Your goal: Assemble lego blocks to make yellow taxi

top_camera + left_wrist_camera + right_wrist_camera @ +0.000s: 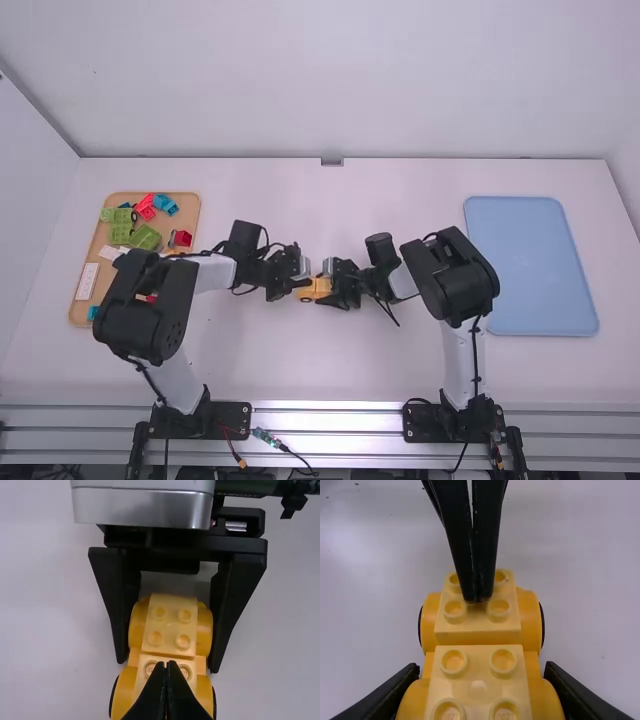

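In the high view, the taxi (pixel 317 290) sat mid-table, wheeled but seemingly lacking its roof; the left arm (pixel 150 305) overhung the tray (pixel 185 214) of spare blocks (pixel 145 237). In the left wrist view, the left gripper (pixel 167 664) was closed on nothing (blocking the studs, I'd say). In the right wrist view, the right gripper (pixel 482 672) clasped the taxi's sides.

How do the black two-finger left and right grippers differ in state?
The left gripper has its jaws together, empty; the right gripper has its jaws apart, clasping the yellow brick car. The left gripper's tips are over one end's studs; the right gripper's flank the sides. Both are at the same car.
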You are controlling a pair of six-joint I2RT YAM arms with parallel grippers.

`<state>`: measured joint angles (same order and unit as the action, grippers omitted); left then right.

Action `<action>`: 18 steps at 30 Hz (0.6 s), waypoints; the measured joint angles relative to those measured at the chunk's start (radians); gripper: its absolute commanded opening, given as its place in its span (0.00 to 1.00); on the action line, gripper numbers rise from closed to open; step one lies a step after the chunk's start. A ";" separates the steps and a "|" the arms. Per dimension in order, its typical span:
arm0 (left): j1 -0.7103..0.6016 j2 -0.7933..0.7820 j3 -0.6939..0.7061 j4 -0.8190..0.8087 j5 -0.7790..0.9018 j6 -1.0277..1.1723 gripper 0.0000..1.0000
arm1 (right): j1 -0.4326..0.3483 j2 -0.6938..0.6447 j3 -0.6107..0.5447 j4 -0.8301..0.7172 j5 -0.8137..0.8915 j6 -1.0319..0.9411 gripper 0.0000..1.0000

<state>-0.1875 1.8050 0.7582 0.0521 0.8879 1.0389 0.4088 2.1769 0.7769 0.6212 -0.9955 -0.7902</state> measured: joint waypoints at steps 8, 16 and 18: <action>0.000 0.000 0.000 -0.005 0.000 0.000 0.02 | 0.000 0.000 0.000 -0.002 -0.003 -0.001 0.49; 0.002 0.051 0.014 0.028 0.054 0.000 0.02 | -0.004 0.000 0.000 -0.004 -0.005 -0.002 0.49; 0.002 0.052 0.016 0.024 0.054 0.000 0.02 | -0.004 0.000 0.000 -0.004 -0.005 -0.002 0.49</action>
<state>-0.1860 1.8572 0.7742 0.0757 0.9421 1.0389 0.4046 2.1769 0.7769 0.6174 -1.0008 -0.7925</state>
